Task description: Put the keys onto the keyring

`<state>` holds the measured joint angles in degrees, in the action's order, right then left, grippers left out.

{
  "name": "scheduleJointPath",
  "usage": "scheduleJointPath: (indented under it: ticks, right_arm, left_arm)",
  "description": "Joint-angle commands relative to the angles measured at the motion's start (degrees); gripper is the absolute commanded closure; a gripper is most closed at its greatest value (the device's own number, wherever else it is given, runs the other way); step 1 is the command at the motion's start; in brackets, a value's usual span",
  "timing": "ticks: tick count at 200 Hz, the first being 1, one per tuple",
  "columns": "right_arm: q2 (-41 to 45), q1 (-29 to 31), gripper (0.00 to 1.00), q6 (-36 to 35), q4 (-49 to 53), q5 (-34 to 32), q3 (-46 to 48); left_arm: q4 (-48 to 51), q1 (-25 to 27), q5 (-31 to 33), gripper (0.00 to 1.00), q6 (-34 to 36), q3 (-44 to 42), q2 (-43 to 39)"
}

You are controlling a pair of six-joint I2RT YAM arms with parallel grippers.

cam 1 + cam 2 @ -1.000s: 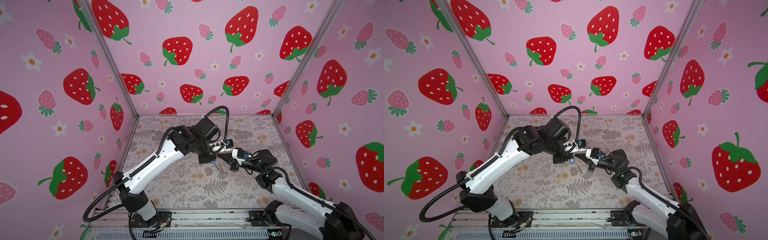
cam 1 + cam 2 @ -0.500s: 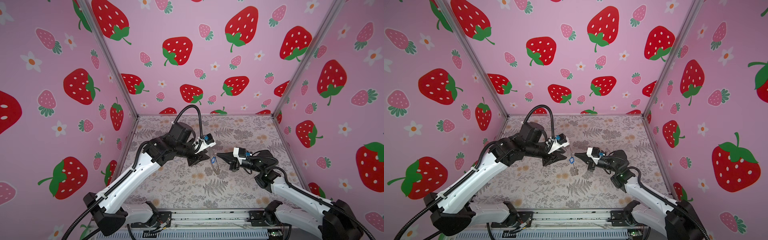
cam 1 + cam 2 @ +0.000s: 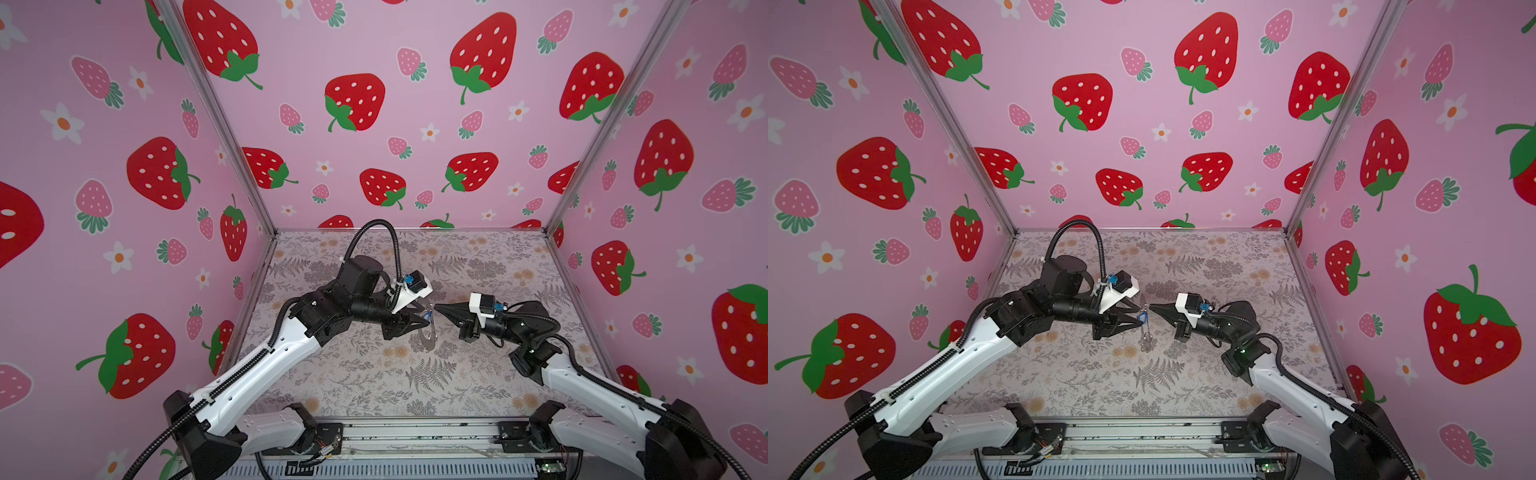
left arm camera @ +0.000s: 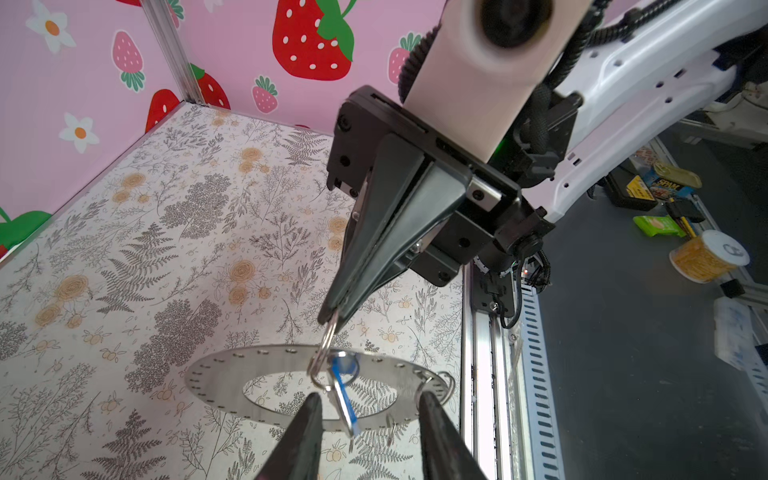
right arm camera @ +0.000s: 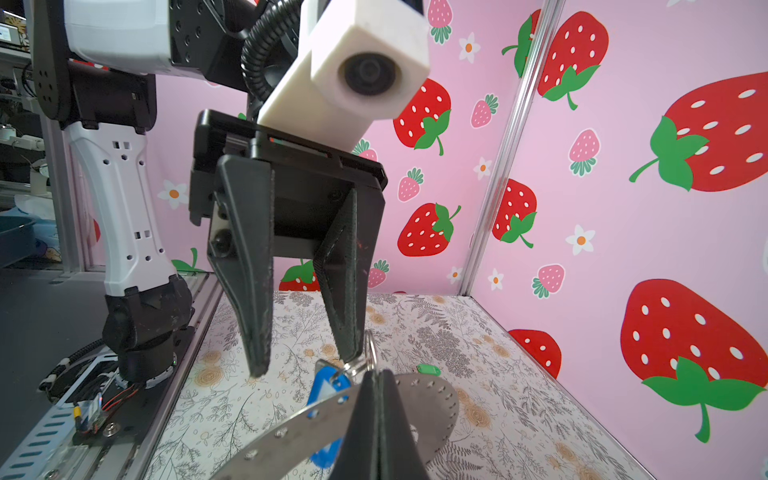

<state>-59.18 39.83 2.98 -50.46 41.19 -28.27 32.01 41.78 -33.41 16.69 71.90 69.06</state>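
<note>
The left arm [image 3: 270, 370] and right arm [image 3: 590, 386] are made of white shells dotted with small holes, linked by black joints, with black bases at the near edge. A black ribbed cable [image 5: 257, 50] is carried by the left arm, and a like cable [image 4: 538, 116] by the right. A white block camera [image 5: 361, 70] with a round dark lens is mounted on each wrist, with blue plugs [image 3: 412, 279] behind. The left gripper [image 5: 305, 359] and right gripper [image 4: 330, 316] are black, with tapered fingers [image 4: 395, 232] and dark screws.
</note>
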Motion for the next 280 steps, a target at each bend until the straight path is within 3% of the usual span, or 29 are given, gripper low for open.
scheduleJointPath:
  ticks: [1, 74, 109, 164, 175, 280]
  right_arm:
    - [1.3, -0.2, 1.0, 1.22, -3.74, -0.3, 0.05]
    - [1.35, -0.2, 1.0, 1.52, -4.19, -0.65, -0.02]
    - [1.43, -0.24, 1.0, 1.61, -4.42, -0.87, 0.13]
    - [1.62, -0.28, 1.0, 1.96, -5.4, -0.67, 0.14]
    - [1.63, -0.42, 1.0, 1.94, -5.61, -0.43, 0.23]
    - [1.64, -0.63, 1.0, 2.38, -7.17, 1.0, 0.63]
  left_arm:
    - [-1.09, 0.04, 1.64, 0.59, -0.08, 0.11, 0.36]
    - [-0.65, 2.07, 4.46, 0.62, 2.38, 1.08, 2.84]
    - [-1.2, 2.44, 4.45, 0.81, 3.76, 0.87, 2.5]
    - [2.08, 2.59, 2.48, 0.93, 6.86, 2.31, 3.48]
    - [3.36, 2.5, 1.68, 1.0, 7.95, 3.09, 4.02]
    - [12.37, 1.38, -6.69, 1.0, 13.63, 10.47, 9.86]
